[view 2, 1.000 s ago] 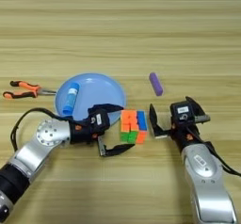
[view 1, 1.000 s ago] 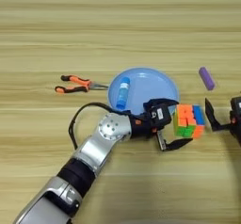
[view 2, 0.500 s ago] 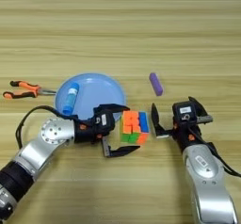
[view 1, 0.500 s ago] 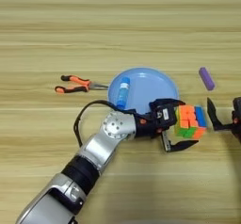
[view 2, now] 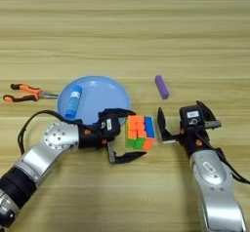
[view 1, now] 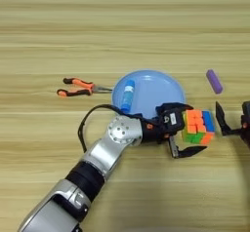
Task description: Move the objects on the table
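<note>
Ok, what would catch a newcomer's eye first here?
The multicoloured puzzle cube at the centre, framed by the left gripper's open fingers, with the right gripper open just beside it. Behind lies the light blue plate holding a glue stick.

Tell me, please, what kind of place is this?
Probably a robot test bench: a bare wooden table with unrelated small items, namely a puzzle cube, pliers and a plate, and two robot arms working over it.

Our left arm [view 1: 105, 150] is silver with black joints, a black cable and an orange-marked wrist; our right arm [view 2: 215, 182] matches, with black fingers [view 2: 161, 124].
</note>
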Available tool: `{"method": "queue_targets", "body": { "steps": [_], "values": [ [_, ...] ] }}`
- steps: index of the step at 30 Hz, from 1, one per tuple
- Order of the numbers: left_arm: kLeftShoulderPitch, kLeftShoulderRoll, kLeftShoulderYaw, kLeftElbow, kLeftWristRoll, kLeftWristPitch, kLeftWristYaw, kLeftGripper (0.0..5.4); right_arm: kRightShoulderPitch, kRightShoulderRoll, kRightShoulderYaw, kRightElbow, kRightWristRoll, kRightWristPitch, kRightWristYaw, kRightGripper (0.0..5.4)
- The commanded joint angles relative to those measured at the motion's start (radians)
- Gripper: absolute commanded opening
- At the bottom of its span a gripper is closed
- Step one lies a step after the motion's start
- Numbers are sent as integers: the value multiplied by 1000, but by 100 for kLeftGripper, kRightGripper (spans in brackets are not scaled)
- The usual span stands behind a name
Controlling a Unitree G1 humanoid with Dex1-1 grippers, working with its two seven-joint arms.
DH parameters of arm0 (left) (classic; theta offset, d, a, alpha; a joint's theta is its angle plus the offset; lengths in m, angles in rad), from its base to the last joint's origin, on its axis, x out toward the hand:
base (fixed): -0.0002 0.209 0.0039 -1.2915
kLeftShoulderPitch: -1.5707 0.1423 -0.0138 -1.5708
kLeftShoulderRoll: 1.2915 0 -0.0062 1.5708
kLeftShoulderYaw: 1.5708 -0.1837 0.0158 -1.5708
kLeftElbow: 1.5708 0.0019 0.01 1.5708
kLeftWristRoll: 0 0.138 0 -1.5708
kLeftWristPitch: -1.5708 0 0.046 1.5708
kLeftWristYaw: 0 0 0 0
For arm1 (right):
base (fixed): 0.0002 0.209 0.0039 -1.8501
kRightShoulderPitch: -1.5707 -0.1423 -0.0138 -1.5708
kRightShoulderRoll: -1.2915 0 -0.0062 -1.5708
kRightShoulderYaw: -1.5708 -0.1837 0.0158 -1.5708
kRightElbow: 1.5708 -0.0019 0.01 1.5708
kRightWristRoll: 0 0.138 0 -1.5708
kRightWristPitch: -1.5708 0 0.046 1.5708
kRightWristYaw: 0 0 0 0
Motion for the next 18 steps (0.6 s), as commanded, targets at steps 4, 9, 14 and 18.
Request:
{"method": "queue_targets", "body": {
  "steps": [4,9,14,18],
  "values": [
    [-25,-9,2,23,13,-10,-3,535,-1,4,-9,-1,7,8,-4,540],
    [-29,-12,7,32,7,-11,-4,487,-2,6,-11,-4,7,7,-6,540],
    [-29,-13,14,31,6,-8,1,429,-1,7,-13,-4,8,5,-6,540],
    [-30,-14,18,32,5,-8,2,405,-1,8,-14,-4,8,5,-7,540]
  ]
}}
